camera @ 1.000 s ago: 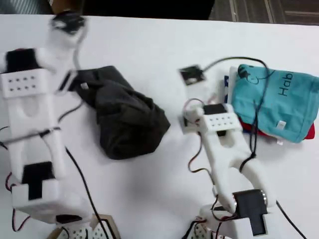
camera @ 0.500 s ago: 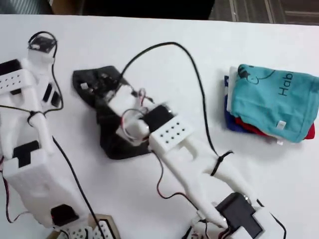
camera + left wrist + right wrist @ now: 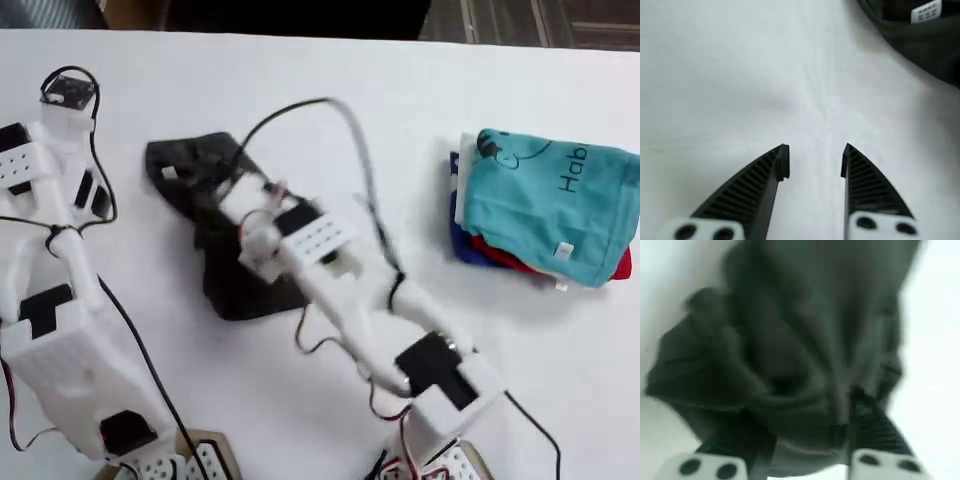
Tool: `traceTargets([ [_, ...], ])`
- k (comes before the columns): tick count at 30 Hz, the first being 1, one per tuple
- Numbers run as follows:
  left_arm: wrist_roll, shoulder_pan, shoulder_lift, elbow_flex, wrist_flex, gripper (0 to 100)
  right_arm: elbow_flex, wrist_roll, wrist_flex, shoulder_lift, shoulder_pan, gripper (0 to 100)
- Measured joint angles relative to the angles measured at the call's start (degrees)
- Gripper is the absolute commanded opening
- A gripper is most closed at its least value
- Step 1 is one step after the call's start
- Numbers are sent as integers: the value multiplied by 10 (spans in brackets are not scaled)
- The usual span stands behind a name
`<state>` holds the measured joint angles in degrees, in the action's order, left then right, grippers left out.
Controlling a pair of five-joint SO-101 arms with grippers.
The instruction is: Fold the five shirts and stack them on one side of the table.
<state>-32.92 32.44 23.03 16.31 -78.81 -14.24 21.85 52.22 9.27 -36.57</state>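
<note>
A crumpled black shirt (image 3: 225,270) lies left of the table's middle; in the left wrist view its edge with a white label (image 3: 920,30) shows. My right gripper (image 3: 228,188) is stretched across the table and sits on the shirt's far part. In the right wrist view its fingers (image 3: 752,440) stand spread with dark cloth (image 3: 800,355) bunched between and under them. My left gripper (image 3: 90,190) hangs open over bare table to the left of the shirt, with nothing between its fingers (image 3: 765,175). A stack of folded shirts (image 3: 550,205), teal on top, rests at the right.
The right arm's black cable (image 3: 350,130) arcs over the table between the black shirt and the stack. The white table (image 3: 330,70) has free room along the far side and in front of the stack. Both arm bases stand at the near edge.
The right arm swung from beside the folded stack over to the black shirt and now sits on it. The left arm drew back from the shirt toward the left edge.
</note>
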Motion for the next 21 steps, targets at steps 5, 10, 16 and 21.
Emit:
traceTargets([
  [5, 0, -1, 4, 0, 2, 194, 27, 0, 8, -17, 135, 21],
  [10, 0, -22, 4, 0, 25, 194, 27, 0, 44, -100, 243, 21],
  [16, 27, -97, 4, 0, 63, 228, 25, 0, 75, -169, 278, 21],
  [21, 98, -152, 4, 48, 80, 287, -40, 0, 99, -173, 278, 21],
])
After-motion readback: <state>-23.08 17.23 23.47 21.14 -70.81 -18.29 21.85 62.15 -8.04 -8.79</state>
